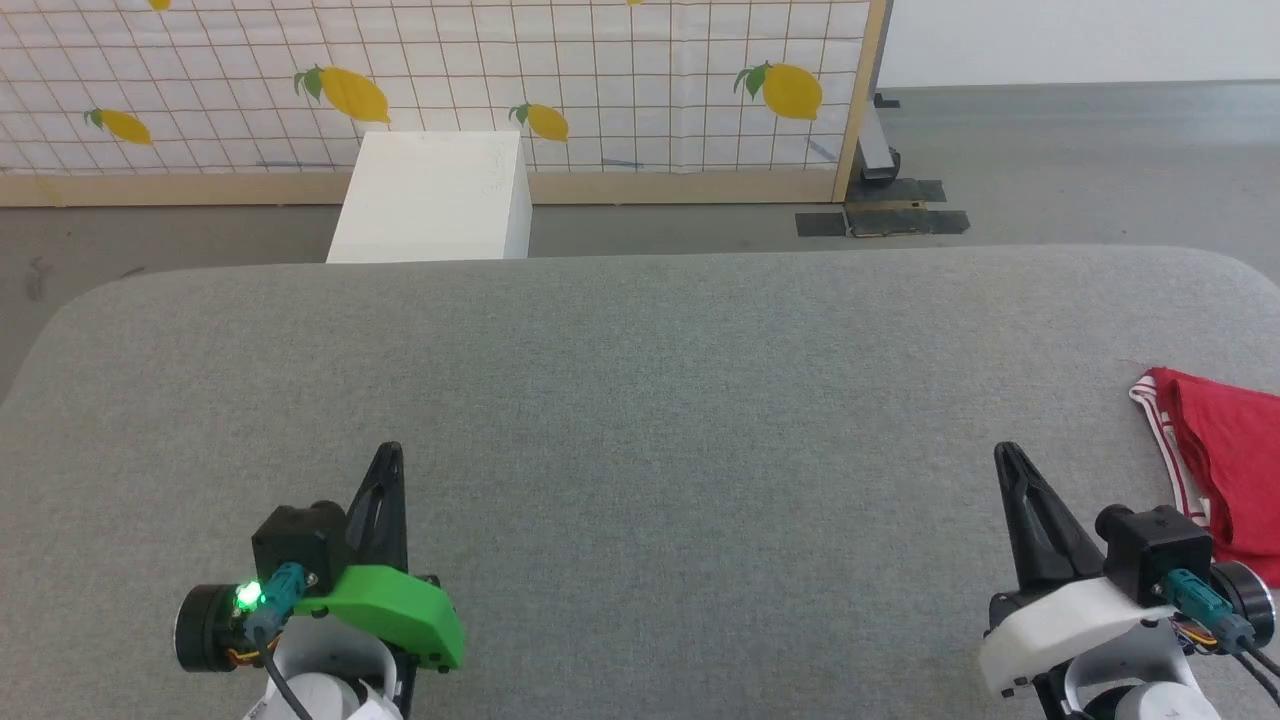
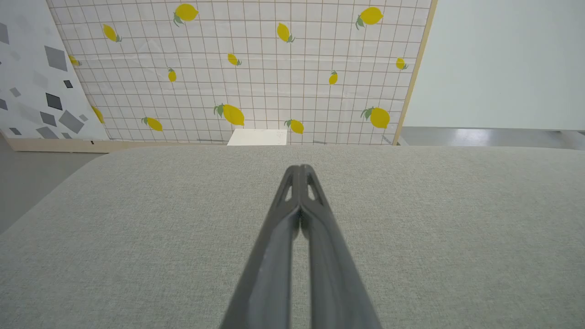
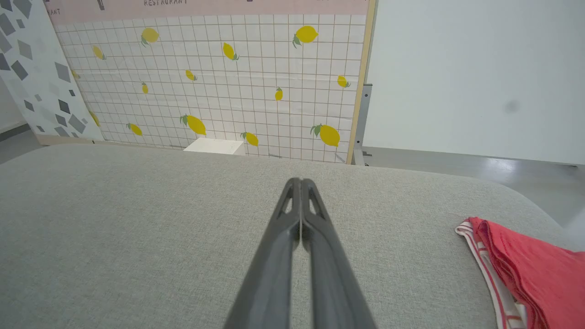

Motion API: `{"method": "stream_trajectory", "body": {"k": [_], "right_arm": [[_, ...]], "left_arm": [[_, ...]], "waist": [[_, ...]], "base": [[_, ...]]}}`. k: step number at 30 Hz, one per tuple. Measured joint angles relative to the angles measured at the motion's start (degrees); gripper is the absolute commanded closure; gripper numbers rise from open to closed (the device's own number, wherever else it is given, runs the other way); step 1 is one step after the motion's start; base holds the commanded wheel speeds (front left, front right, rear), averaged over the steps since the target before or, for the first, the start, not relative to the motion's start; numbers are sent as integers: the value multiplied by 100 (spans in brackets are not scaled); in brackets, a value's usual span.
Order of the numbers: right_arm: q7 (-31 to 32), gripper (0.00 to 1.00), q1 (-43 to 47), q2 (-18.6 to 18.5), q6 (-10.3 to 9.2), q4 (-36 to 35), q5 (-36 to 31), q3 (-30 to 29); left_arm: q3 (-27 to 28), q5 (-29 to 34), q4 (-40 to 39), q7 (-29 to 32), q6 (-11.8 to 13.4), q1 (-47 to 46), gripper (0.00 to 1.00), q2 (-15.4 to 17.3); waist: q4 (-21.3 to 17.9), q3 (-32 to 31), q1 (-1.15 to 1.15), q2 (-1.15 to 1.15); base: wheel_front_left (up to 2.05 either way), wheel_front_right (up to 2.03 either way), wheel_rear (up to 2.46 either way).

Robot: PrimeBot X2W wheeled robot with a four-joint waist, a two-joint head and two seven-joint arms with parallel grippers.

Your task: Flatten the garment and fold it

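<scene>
Fingers pressed together on left claw (image 1: 389,450), nothing pinched. Same on right claw (image 1: 1004,450), both poised well above the grey surface (image 1: 640,380). Garment (image 1: 1232,470) bunched to the right of right claw, near but not touching, and well apart from left claw. Red cloth with striped trim, partly cut off at the frame edge, so full extent impossible to tell. Not yet flattened, not yet gripped. Likely trouble from here: risk of shoving the heap further right, maybe off the surface edge, if reaching in with tips shut. Risk of catching several layers at the folded hem and spreading it twisted. Long cross-reach for left claw — danger of dragging cloth sideways instead of lifting it.
</scene>
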Motion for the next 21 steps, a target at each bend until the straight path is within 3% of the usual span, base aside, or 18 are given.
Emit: {"method": "stream_trajectory", "body": {"k": [21], "right_arm": [[145, 100, -4, 0, 0, -44, -102, 58]], "left_arm": [[53, 181, -257, 246, 62, 100, 100, -1]], "waist": [[-27, -14, 0, 0]], "base": [[0, 0, 0]]}}
